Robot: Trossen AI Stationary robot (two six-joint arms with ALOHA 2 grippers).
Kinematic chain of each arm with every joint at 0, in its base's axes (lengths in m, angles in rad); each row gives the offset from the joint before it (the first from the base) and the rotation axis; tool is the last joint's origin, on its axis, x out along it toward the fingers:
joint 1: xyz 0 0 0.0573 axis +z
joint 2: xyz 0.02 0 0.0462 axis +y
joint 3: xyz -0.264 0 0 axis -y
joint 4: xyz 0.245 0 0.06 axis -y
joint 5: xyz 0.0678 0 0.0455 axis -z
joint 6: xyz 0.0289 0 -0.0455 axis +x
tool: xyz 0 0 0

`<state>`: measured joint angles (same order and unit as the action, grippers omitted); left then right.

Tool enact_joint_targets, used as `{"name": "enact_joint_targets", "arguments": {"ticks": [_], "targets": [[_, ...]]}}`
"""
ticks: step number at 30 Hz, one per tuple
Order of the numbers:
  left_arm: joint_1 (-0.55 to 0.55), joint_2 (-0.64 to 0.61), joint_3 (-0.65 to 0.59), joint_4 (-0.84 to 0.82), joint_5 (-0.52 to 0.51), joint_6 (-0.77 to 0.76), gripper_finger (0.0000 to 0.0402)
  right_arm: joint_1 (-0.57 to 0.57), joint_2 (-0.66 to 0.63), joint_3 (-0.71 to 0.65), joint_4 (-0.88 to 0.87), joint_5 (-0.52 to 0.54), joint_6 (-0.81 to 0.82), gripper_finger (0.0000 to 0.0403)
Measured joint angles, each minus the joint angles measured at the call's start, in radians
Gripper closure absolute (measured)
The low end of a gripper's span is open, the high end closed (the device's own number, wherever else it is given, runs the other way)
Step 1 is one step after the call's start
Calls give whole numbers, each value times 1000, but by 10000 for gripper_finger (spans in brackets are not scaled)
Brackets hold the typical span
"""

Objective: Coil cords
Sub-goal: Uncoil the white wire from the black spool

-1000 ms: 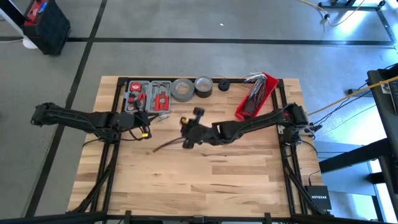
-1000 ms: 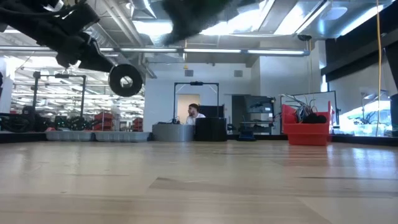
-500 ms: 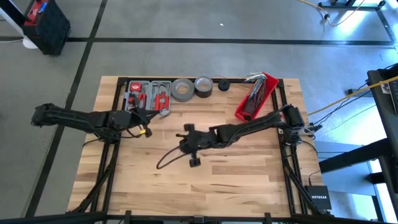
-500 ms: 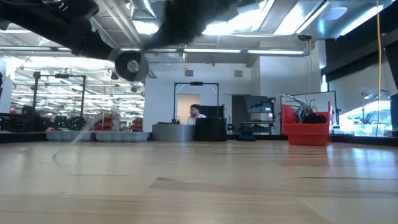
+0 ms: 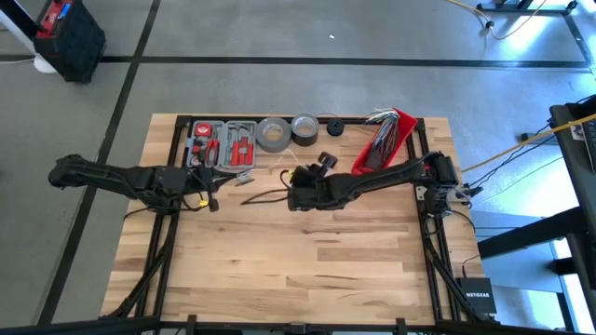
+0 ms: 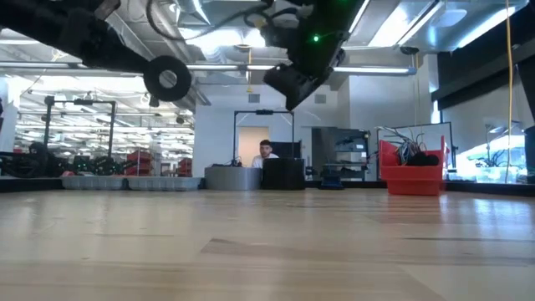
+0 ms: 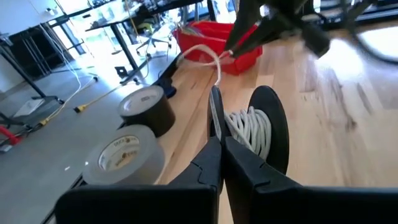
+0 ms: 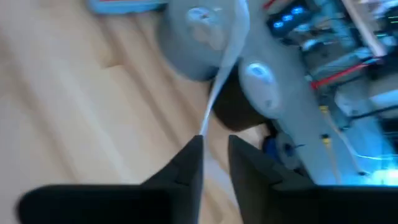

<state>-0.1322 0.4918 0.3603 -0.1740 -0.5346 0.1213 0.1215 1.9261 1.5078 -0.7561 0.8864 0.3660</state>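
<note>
A black spool (image 7: 261, 134) carries several turns of the thin white cord (image 7: 247, 127). My left gripper (image 7: 217, 140) is shut on the spool, above the table's far left part (image 5: 207, 182); the spool also shows high up in the low view (image 6: 167, 77). From the spool the cord runs up and away (image 7: 208, 53) to my right gripper (image 7: 231, 51). My right gripper (image 8: 214, 152) is slightly open around the cord, above the table's middle (image 5: 291, 183), to the right of the spool. My left gripper pinches one thin round flange of the spool (image 7: 214, 112) by its edge between its two fingers. The spool is lifted clear of the table, its wound core beside the fingers. My right gripper has the white cord (image 8: 205, 127) loose between its two parted fingers. From the fingers the cord runs off as one slack, bent strand (image 8: 229, 46), lifted clear of the table.
Along the far edge stand a red and grey tool case (image 5: 222, 144), two grey tape rolls (image 5: 273, 133) (image 5: 304, 127), a small black roll (image 5: 334, 128) and a red bin of wires (image 5: 382, 144). The near half of the wooden table (image 5: 298, 270) is bare.
My right gripper has swung with the cord: first toward the table's near edge, then back toward the far edge and a little right, turning about as it went. The spool in my left gripper has stayed nearly in place.
</note>
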Motion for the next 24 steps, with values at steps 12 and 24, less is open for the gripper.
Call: {"name": "enact_joint_targets", "arguments": {"ticks": [12,24], "targets": [[1,1,0,-8,32,20,398,3,-11,0,202,-425,-192,229],[1,17,0,-1,80,36,398,-5,51,-13,654,-414,-397,229]]}}
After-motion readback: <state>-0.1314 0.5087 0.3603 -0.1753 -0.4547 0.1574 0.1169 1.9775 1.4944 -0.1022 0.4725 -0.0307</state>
